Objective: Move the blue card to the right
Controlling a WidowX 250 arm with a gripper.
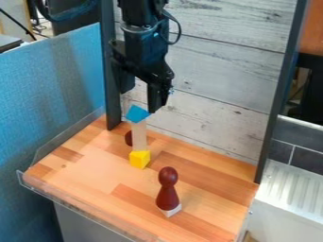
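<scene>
- Pale planks (217, 71) are set upright behind the wooden desk (85, 165), with a blue partition (50, 99) along the left of the view.
- No card can be made out for certain; the task's blue card is taken to be the small blue piece (137, 114), seen tilted at the top of a pale upright block (139, 136), whose foot meets a yellow block (139, 159).
- The black gripper (155, 108) is seen pointing down, just beside the blue piece's right edge. How far its jaws are parted cannot be told, nor whether the blue piece is held or merely touched.
- The step in hand is judged to be securing the blue card. The jaws should be squared to its tilted sides and kept high, so that the pale block is not pinched along with it.
- Once a firm hold is confirmed, the card should be lifted straight up before any sideways travel; if it is dragged, the slender column could be toppled.
- The move to the right should be made slowly, with height kept over the dark red figure (168, 191) near the front.
- Release is best left until the card is steadied and fully supported.
</scene>
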